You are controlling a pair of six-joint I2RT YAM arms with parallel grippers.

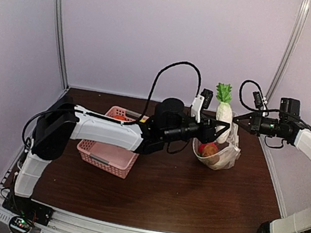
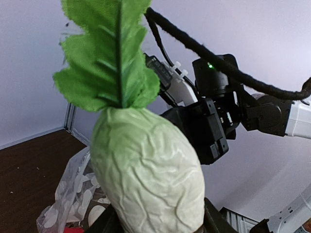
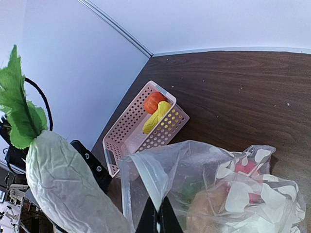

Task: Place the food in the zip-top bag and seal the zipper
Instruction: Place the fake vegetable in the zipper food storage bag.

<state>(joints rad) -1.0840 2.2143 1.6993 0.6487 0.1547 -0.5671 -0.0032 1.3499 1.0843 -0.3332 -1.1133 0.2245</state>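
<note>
My left gripper is shut on a white toy radish with green leaves, holding it upright above the mouth of the zip-top bag. The radish fills the left wrist view. My right gripper is shut on the bag's top edge, its zipper strip, and holds the clear dotted bag open and lifted. Red, brown and green toy food lies inside the bag. The radish also shows at the left of the right wrist view.
A pink lattice basket stands left of the bag, under my left arm; it holds an orange toy and a yellow one. Purple walls enclose the brown table on three sides.
</note>
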